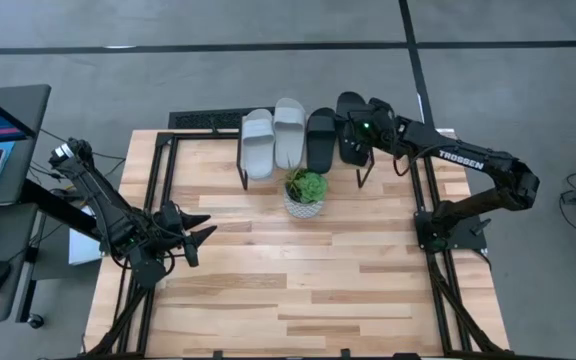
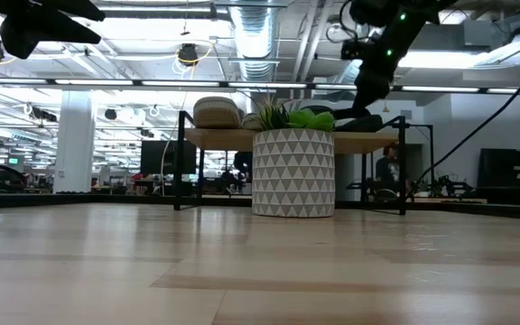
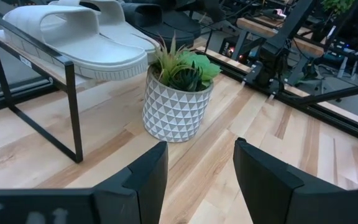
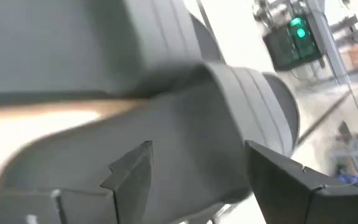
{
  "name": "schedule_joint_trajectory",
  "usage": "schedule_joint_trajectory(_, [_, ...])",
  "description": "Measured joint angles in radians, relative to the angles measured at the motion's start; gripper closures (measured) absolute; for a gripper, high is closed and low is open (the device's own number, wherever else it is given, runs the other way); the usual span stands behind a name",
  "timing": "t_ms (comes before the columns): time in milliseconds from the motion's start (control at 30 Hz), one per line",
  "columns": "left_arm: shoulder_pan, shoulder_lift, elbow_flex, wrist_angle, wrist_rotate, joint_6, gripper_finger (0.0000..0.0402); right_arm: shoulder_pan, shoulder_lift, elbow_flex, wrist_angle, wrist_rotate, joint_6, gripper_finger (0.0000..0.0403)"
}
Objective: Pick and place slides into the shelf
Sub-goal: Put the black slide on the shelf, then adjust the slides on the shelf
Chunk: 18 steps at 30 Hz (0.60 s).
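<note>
While the left arm waits well above the left part of the table (image 1: 268, 290), its gripper (image 1: 200, 238) is spread open with nothing between the fingers (image 3: 143, 176), pointed toward the potted plant (image 1: 306, 193).

The right gripper (image 1: 360, 128) is up at the shelf (image 1: 260, 174) along the far edge of the table, right over the rightmost black slide (image 1: 351, 124). Its wrist view is filled by that black slide (image 4: 185, 130), with fingers (image 4: 132, 171) apart on either side; can't tell if they actually grip it.

All four slides sit side by side on the shelf: two grey slides (image 1: 273, 138) to the left, the other black slide (image 1: 321, 139) next, then the rightmost one. The plant stands on the table just in front of the shelf.
</note>
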Motion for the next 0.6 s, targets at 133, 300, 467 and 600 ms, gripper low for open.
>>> schedule_joint_trajectory(133, [0.0, 0.0, 0.0, -0.014, 0.001, 0.0, 0.023, 0.018, -0.041, 0.0, 0.001, -0.001, 0.001, 0.0163])
schedule_joint_trajectory(300, [0.0, 0.0, 0.0, -0.024, 0.002, 0.0, 0.023, 0.042, -0.099, 0.0, -0.02, 0.007, 0.006, 0.0163])
schedule_joint_trajectory(467, [0.0, 0.0, 0.0, -0.025, 0.002, 0.0, 0.023, 0.108, -0.189, 0.0, -0.038, 0.014, 0.071, 0.0164])
schedule_joint_trajectory(600, [0.0, 0.0, 0.0, -0.025, 0.001, 0.0, 0.023, 0.181, -0.276, 0.0, -0.027, 0.038, 0.215, 0.0185])
